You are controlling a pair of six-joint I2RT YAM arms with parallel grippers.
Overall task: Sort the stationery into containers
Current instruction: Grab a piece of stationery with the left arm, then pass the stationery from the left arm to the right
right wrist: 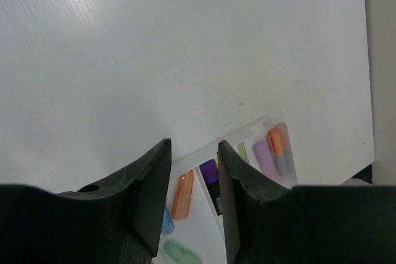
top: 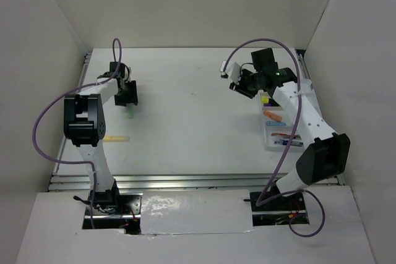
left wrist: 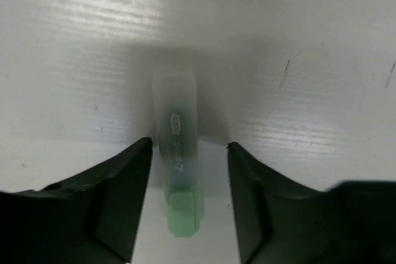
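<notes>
Top external view, far left first: the left gripper (top: 128,97) is down at table level over the green marker (top: 130,114), which lies near a yellow one on the bare table (top: 198,128) well apart from the tray (top: 271,143) on the right side, so the left arm is plainly the nearer one and this pick is its job. In the left wrist view the marker sits right in the mouth of the jaws, its long axis running straight away from the camera, green cap at the near end and pale barrel pointing outward. That puts the fingers (left wrist: 117,202) on either flank, square to its width. The jaws are part-way apart: the left one is almost at the barrel, while a clear strip of table shows on the other side, so there is no squeeze on it yet. Over to the right, the right gripper (right wrist: 193,145) hangs high above the tray with jaws only narrowly parted and nothing between them. Below it the compartments already hold orange, purple and green pieces, and that tray looks like the marker's destination
</notes>
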